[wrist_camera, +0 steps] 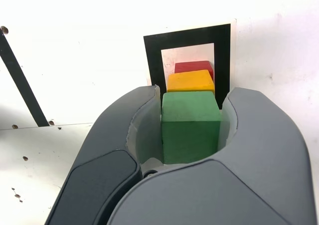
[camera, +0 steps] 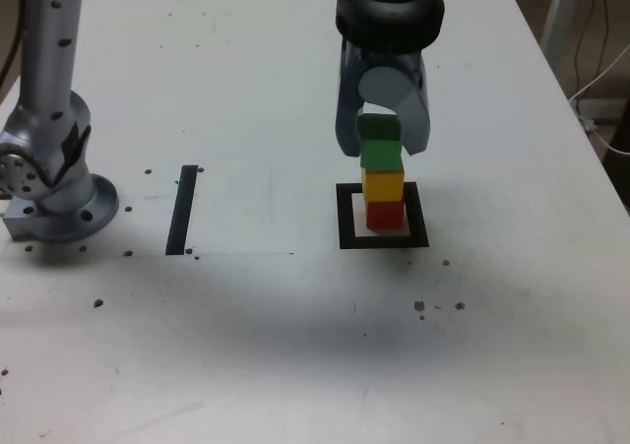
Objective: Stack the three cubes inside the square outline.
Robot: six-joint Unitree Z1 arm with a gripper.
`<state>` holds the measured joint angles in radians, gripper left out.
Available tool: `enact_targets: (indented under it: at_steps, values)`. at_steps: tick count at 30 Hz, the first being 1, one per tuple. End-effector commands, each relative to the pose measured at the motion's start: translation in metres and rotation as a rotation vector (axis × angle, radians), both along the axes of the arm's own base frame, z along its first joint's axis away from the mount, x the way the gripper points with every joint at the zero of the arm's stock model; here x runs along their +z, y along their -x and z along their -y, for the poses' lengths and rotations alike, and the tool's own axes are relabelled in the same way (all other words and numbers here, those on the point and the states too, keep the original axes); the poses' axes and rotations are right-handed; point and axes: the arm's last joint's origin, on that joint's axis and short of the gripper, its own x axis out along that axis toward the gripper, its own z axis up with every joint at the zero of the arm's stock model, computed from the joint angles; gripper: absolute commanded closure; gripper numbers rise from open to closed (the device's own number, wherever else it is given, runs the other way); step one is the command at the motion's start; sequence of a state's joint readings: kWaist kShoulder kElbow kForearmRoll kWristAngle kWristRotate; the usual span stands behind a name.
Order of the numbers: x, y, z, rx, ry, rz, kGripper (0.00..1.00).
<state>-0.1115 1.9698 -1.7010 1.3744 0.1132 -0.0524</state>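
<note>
- Gripper (camera: 382, 153) comes in from above the tape square (camera: 346, 218), its jaws drawn in on opposite sides of the green block (wrist_camera: 191, 135). It appears to have hold of that block, probably to keep it level and turned to match the blocks under it.
- Red block (camera: 385, 216) sits inside the tape square, toward its right side in the exterior view, and serves as the base because it bears the other two.
- Yellow block (camera: 383, 185) rests on the red one over the tape square, giving the green one a flat seat.
- Green block is the top of the column over the tape square. It looks seated on the yellow; whether a sliver of gap remains, I cannot tell.
- Stacking looks all but done: letting go calls for both jaws parting evenly, since one dragging on a side could tip the column.
</note>
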Motion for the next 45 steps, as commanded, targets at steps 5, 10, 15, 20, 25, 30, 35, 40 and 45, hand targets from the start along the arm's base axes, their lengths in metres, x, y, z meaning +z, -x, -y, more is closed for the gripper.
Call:
enact_targets:
  at_steps: [5,10,15,20,25,30,35,40,45]
  values:
    - [-0.004,-0.003,-0.001,0.006,0.002,-0.009,0.58]
    - [-0.006,-0.005,-0.001,0.006,0.004,-0.012,0.46]
    - [-0.006,-0.006,-0.001,0.005,0.005,-0.002,0.2]
    - [-0.005,-0.005,-0.001,0.004,0.004,0.001,0.01]
    - [-0.001,-0.001,-0.001,0.005,0.006,0.005,0.0]
    - [0.006,0.008,-0.002,0.006,0.009,0.012,0.0]
    - [0.021,0.029,-0.001,-0.003,0.021,0.001,0.0]
    - [0.03,0.051,0.002,-0.025,0.054,-0.039,0.0]
    - [0.031,0.085,-0.001,-0.042,0.058,-0.074,0.0]
